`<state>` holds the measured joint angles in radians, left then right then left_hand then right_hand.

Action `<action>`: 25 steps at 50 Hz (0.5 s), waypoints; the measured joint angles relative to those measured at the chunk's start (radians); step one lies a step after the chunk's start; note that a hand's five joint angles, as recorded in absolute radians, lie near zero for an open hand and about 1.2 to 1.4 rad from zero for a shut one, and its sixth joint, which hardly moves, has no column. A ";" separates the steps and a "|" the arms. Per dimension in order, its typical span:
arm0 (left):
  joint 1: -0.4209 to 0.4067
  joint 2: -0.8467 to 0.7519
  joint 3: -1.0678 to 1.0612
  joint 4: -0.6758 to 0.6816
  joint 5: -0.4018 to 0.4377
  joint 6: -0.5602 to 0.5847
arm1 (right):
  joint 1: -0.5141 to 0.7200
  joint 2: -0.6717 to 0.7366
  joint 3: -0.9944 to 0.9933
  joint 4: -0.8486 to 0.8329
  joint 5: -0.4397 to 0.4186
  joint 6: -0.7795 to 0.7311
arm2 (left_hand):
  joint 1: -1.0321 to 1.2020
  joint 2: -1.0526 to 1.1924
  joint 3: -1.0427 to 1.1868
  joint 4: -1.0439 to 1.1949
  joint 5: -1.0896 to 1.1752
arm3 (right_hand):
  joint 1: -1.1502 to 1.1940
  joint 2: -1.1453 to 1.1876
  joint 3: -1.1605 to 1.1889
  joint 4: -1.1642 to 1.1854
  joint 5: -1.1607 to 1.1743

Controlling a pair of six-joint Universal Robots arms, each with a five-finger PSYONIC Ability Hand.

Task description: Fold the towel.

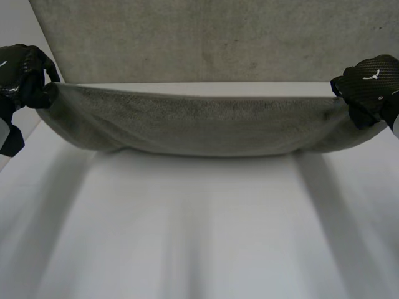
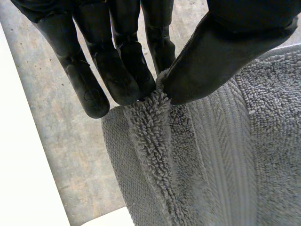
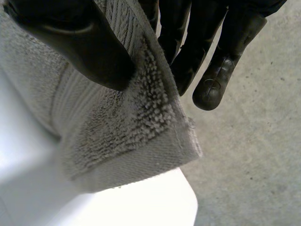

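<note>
towel [image 1: 199, 128]: it hangs in the air between the two hands, over the far part of the white desk [image 1: 199, 237], stretched wide and sagging in a shallow curve at its middle. whether the lowest part brushes the desk i cannot tell.

at the left end, the left hand [image 1: 25, 75] pinches a corner: in its wrist view the straight fingers [image 2: 113, 70] press the looped edge against the thumb [image 2: 211, 61]. the grip sits right at the hem, with little cloth inside it.

in the middle the cloth is thick grey terry with a dense, fuzzy pile. a flat woven band with a ribbed, herringbone look runs beside the hem. it looks soft and heavy enough to droop under its own weight. beyond it lies a rough, speckled concrete floor [image 1: 218, 37].

at the right end, the right hand [image 1: 371, 87] holds the other corner the same way, thumb [image 3: 84, 42] on top and fingers [image 3: 221, 70] behind the cloth, the square corner poking out past them.

the step in hand looks like carrying the held edge over for a fold. to do it well, both hands should travel level and together, with the width taut so the sag does not wrinkle, and with both pinches firm, since the holds are shallow and the pile could slip.
</note>
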<state>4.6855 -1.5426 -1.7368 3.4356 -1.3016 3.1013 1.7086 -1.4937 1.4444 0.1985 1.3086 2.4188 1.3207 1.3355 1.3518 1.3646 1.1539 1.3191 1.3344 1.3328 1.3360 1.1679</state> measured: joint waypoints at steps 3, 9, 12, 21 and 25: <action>0.018 0.014 -0.008 -0.015 0.025 0.001 | -0.014 0.001 -0.011 0.011 -0.020 -0.045 | 0.000 0.000 0.000 0.000 0.000 | 0.000 0.000 0.000 0.000 0.000; 0.049 -0.039 0.008 -0.016 0.078 0.005 | -0.025 0.068 -0.045 0.007 -0.040 -0.119 | 0.000 0.000 0.000 0.000 0.000 | 0.000 0.000 0.000 0.000 0.000; 0.050 -0.116 0.046 -0.013 0.088 0.010 | -0.023 0.139 -0.081 0.003 -0.042 -0.151 | 0.000 0.000 0.003 0.000 0.000 | 0.000 0.000 0.000 0.000 0.000; 0.012 -0.398 0.248 -0.044 0.082 0.014 | -0.007 0.352 -0.217 -0.004 -0.037 -0.188 | 0.000 0.004 0.003 0.000 0.000 | 0.000 0.000 0.000 0.000 0.005; -0.013 -0.511 0.351 -0.082 0.073 0.014 | 0.007 0.443 -0.284 -0.006 -0.034 -0.190 | 0.000 0.006 0.004 0.000 0.000 | 0.000 0.000 0.000 0.000 0.006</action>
<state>4.6725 -2.0540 -1.3860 3.3538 -1.2286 3.1157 1.7151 -1.0508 1.1604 0.1924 1.2744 2.2290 1.3208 1.3410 1.3553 1.3646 1.1539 1.3192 1.3344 1.3328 1.3360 1.1742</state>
